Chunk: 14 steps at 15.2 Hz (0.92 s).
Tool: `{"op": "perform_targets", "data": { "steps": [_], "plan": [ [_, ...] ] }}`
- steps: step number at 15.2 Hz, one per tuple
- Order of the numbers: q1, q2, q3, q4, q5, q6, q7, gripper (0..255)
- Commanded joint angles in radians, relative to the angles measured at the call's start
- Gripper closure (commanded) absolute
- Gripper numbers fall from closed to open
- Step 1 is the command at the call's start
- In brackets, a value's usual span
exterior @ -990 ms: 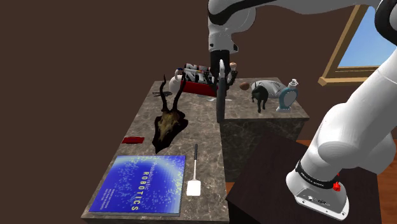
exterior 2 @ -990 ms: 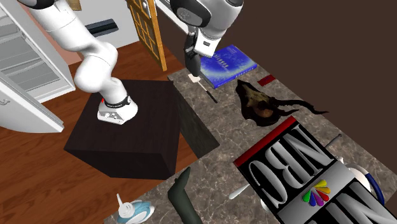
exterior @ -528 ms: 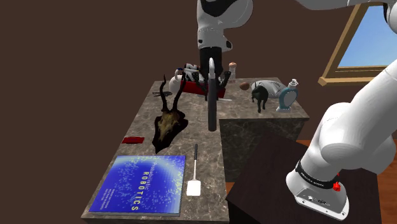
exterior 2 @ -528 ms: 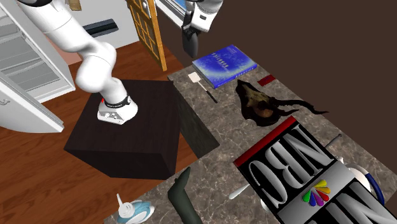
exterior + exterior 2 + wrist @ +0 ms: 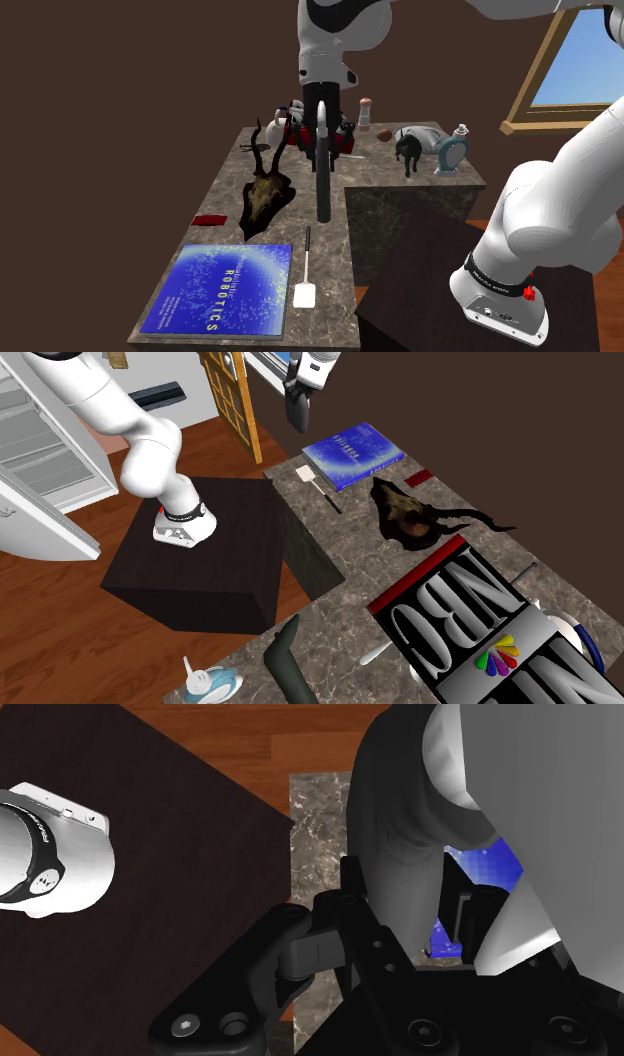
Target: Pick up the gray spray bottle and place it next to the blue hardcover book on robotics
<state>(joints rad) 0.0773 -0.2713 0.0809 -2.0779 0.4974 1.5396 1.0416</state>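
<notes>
The arm has carried the hand (image 5: 322, 112) and the dark gray spray bottle (image 5: 323, 185) a little further toward the shoulder view's left. I see the hand clamped on the bottle's upper part, so it hangs upright, clear of the marbled tabletop (image 5: 335, 262). In that view it shows just beside the antlered skull (image 5: 265, 192) and above the white spatula (image 5: 305, 280), while the blue robotics book (image 5: 222, 290) lies flat at the tabletop's near end, apart from the bottle.
</notes>
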Motion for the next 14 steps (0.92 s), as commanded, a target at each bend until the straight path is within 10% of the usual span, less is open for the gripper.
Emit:
{"op": "perform_targets", "data": {
  "steps": [1, 14],
  "plan": [
    [0.000, 0.003, 0.002, -0.021, 0.001, 0.022, -0.010, 255],
    [0.004, 0.033, 0.015, -0.160, 0.012, 0.178, -0.078, 255]
  ]
}}
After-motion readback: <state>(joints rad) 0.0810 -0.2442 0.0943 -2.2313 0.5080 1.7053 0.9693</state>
